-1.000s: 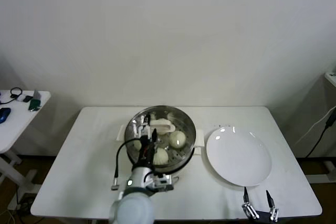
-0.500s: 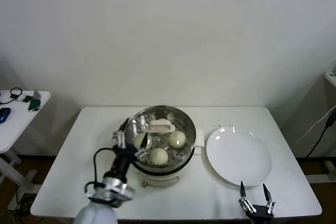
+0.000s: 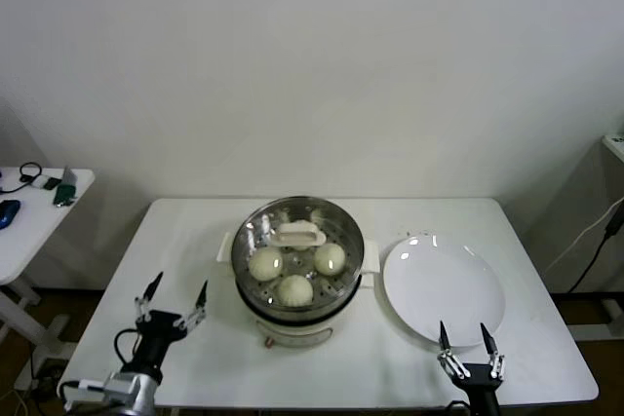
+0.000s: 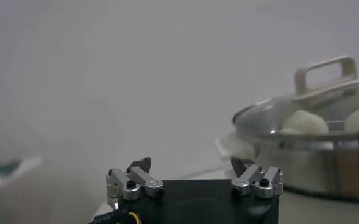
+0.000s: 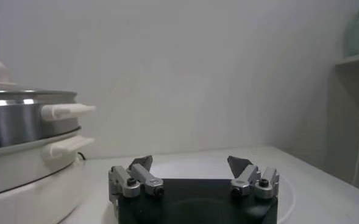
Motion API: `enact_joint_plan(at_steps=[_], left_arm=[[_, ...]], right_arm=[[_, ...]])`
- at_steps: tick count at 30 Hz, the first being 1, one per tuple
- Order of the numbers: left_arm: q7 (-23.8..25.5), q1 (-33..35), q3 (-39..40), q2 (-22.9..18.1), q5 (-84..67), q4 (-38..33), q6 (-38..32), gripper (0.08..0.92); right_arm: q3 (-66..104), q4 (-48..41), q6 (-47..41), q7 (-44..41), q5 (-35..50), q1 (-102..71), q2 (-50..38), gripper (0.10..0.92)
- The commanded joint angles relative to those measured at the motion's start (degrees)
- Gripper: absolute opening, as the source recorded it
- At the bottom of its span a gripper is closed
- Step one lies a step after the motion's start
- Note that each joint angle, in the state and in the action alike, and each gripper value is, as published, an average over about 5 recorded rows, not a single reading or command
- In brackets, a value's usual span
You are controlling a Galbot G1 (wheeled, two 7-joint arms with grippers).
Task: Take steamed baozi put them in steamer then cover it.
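Observation:
The steamer stands mid-table on its white pot base. The glass cover with its cream bar handle lies on it. Three baozi show through the glass. My left gripper is open and empty, raised at the table's front left, apart from the steamer. In the left wrist view the gripper faces the wall, the covered steamer off to the right. My right gripper is open and empty at the front right, by the plate's near edge. In the right wrist view the gripper has the steamer beside it.
A flat white plate lies empty right of the steamer. A small side table with a few small items stands at far left. The white table has bare surface around the pot.
My left gripper drew back from above the steamer to the table's front left, open. The cover still rests on the steamer. The right gripper barely moved.

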Motion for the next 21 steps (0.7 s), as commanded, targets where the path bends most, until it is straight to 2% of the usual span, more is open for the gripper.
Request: enact_joint_plan(at_steps=[1, 9, 21], left_arm=[[1.95, 4.06, -4.88, -2.10, -13.55, 7.74, -9.21, 0.823], [2.60, 4.11, -2.71, -4.20, -11.34, 10.04, -10.85, 0.823], [2.85, 4.51, -1.95, -4.62, -10.27, 9.44, -11.01, 0.823]], right_arm=[[-0.39, 0.90, -1.13, -0.57, 0.73, 0.43, -1.51, 0.823], [-0.28, 0.55, -0.81, -0.87, 0.87, 0.44, -1.52, 0.823], [-0.49, 0.54, -0.51, -1.30, 0.66, 0.43, -1.32, 0.823]])
